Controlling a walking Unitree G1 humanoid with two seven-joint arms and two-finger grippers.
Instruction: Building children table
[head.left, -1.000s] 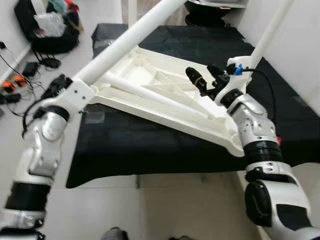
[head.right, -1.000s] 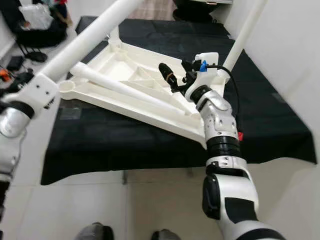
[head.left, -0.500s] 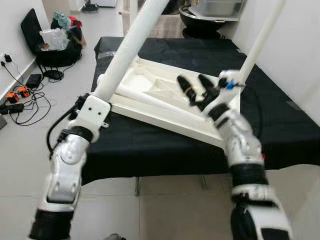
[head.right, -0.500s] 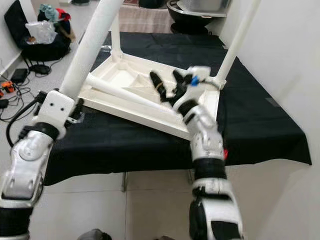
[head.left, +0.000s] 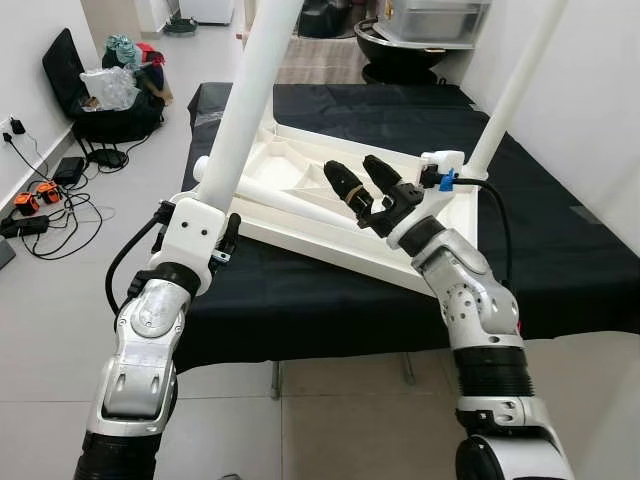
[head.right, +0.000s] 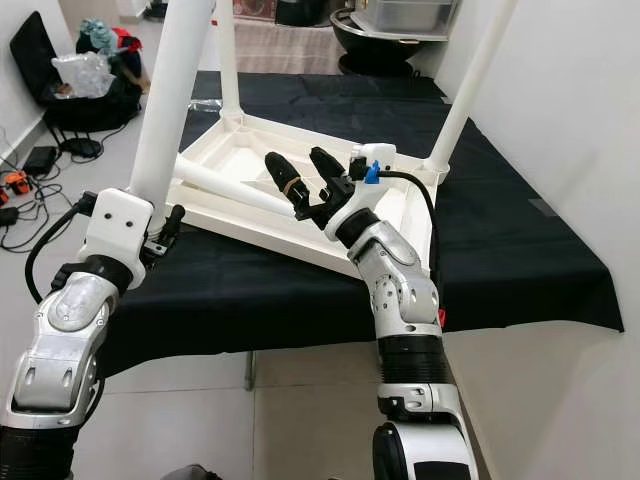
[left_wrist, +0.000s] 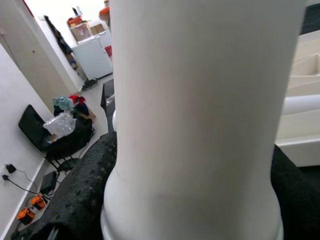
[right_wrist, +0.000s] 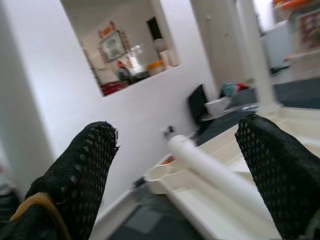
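A white child's tabletop lies upside down on the black-covered table. One white leg stands in its far right corner, and another leg stands at the back left. A loose leg lies across the underside. My left gripper is shut on a further white leg, held steeply upright at the tabletop's near left corner. In the left wrist view the held leg sits between both black fingers. My right gripper hovers open above the tabletop's middle, holding nothing.
The black table's front edge runs just below the tabletop. Bags sit on a black chair and cables lie on the tiled floor at left. A white wall stands close on the right. A dark round object sits behind the table.
The camera has pulled back and higher. The leg in my left gripper has swung from a low slant to nearly upright. My right gripper stays open and has shifted slightly left over the tabletop.
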